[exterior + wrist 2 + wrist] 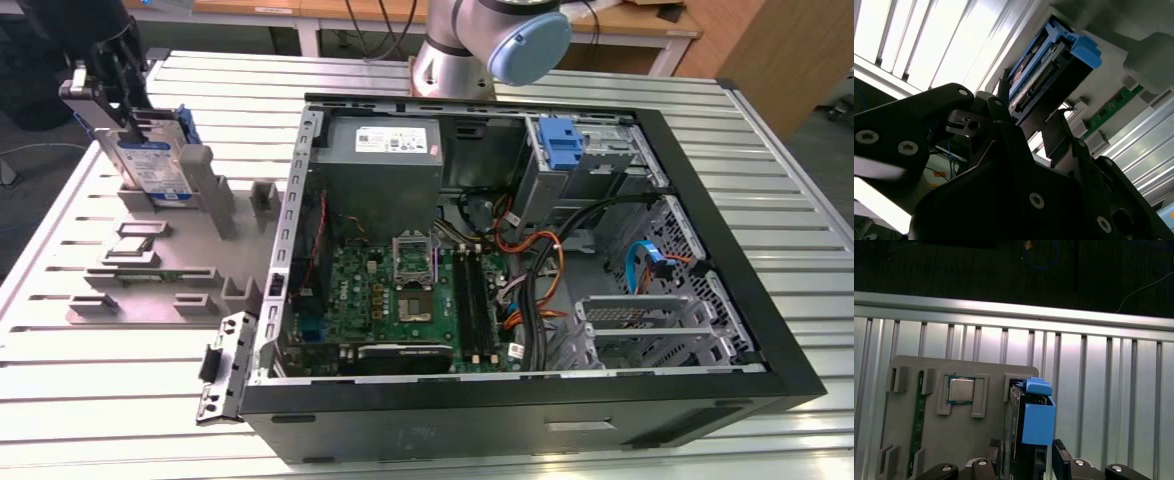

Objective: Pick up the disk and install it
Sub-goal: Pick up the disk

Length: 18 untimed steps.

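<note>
Slatted metal bench (107, 400) carries everything. Open black computer case (757, 290) lies on its side on it, inside facing up. Arm (494, 40) has its base at the case's far edge. Flat grey tray (187, 250) with raised slots sits just beside the case, on the exterior view's left of it.

Gripper (127, 120) is over the tray's far end, well away from the case opening, set down on the top edge of the disk (150, 165). In the first wrist view the fingers (1060, 456) are apart, one on each side of the disk (1038, 422), with a thin gap showing on both sides. Cannot tell if they touch it.

Disk stands upright on edge in a slot of the tray, outside the case, label face toward the camera in the exterior view. Its blue bracket is at the upper end in both wrist views. It is not lifted and not in the case.

In the case: grey box with white sticker (380, 150) in the far corner nearest the tray, green board (400, 290) nearer the camera than that box, blue latch piece (561, 140) upright at the far side, loose cables between board and drive cage.

On the tray: square silver chip (961, 389) in a frame next to the disk, and a green memory stick (916, 425) in a slot beyond the chip.
</note>
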Tool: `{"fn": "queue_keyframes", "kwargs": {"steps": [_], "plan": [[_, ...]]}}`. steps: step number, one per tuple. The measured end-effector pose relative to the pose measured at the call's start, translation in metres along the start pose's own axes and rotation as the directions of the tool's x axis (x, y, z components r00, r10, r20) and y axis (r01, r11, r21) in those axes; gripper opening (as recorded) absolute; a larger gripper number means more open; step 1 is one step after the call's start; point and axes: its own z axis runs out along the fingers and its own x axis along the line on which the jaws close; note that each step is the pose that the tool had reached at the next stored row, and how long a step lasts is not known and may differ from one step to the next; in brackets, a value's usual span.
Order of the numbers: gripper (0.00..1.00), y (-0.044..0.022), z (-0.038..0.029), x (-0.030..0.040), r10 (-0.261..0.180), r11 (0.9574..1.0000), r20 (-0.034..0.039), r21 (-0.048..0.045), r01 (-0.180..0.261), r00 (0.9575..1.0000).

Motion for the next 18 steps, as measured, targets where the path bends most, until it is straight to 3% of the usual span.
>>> {"fn": "queue_keyframes", "kwargs": {"steps": [9,10,18], "plan": [[0.51,0.0,0.0,0.0011,0.0,1.0,0.0001,0.0002,0.0,1.0],[0.44,0.0,0.0,0.0011,0.0,1.0,0.0001,0.0001,0.0,1.0],[0.44,0.0,0.0,0.0017,0.0,1.0,0.0001,0.0002,0.0,1.0]]}}
